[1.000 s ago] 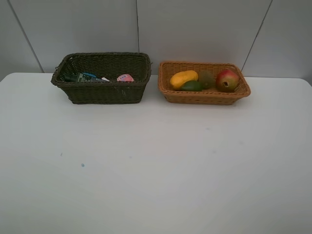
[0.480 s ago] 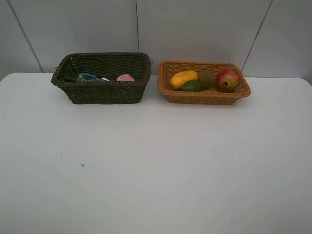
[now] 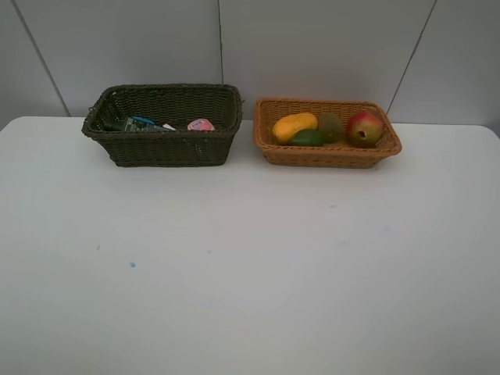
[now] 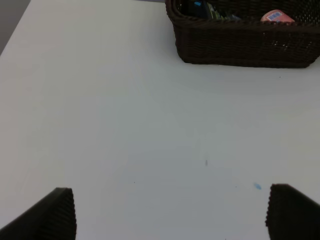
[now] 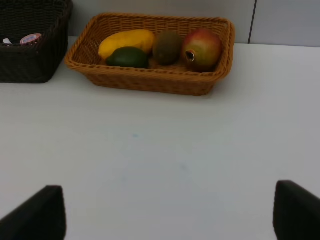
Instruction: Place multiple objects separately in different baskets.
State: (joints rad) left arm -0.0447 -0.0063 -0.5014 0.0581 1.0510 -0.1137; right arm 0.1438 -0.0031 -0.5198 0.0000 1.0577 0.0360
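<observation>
The dark olive basket (image 3: 168, 148) stands at the back left and holds a dark green bottle (image 3: 129, 124), a blue eraser (image 3: 143, 120), a bit of a white marker (image 3: 168, 126) and a pink bottle (image 3: 201, 125). To its right, the orange-tan basket (image 3: 324, 155) holds a mango (image 3: 294, 126), an avocado (image 3: 308, 138), a kiwi (image 3: 330, 126) and a pomegranate (image 3: 365, 128). Neither arm shows in the exterior high view. My left gripper (image 4: 170, 215) is open over bare table, well short of the dark basket (image 4: 240, 45). My right gripper (image 5: 167, 212) is open and empty, short of the orange basket (image 5: 150, 80).
The white table (image 3: 250, 266) runs from the baskets to the near edge, with a few small blue specks (image 3: 132, 265). A grey panelled wall (image 3: 312, 47) rises right behind the baskets. The table's left edge (image 4: 15, 35) shows in the left wrist view.
</observation>
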